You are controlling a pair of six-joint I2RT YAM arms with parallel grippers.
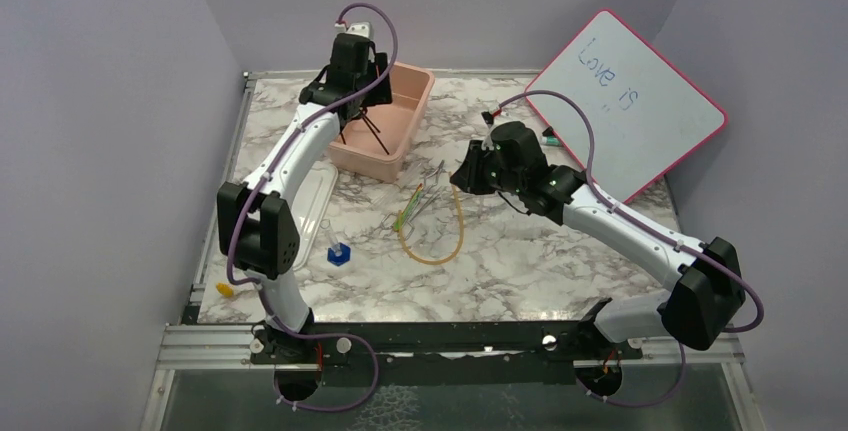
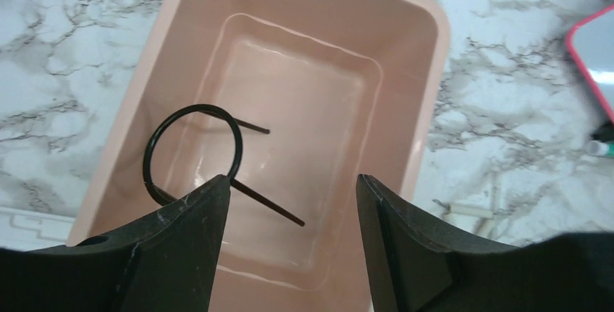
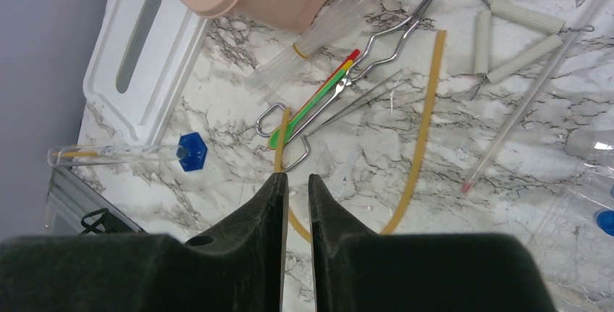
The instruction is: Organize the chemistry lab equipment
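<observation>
The pink tub (image 1: 415,116) sits upper centre-left on the marbled worktop (image 1: 520,251). The left gripper (image 2: 291,178) hangs above it, spread wide. The right gripper (image 3: 294,178), mid-frame in the top view, hangs narrow and empty above the amber rubber tube (image 3: 423,124). The black wire ring (image 2: 194,106) lies inside the tub.

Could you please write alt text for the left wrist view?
The open left gripper hovers over a pink tub with a black wire ring inside, toward its left wall. Marble table surrounds the tub.

A robot lab booth: marble-look table (image 1: 540,281), lilac walls (image 1: 90,101), black mounting rail (image 1: 450,336), metal tongs (image 3: 347,77).
</observation>
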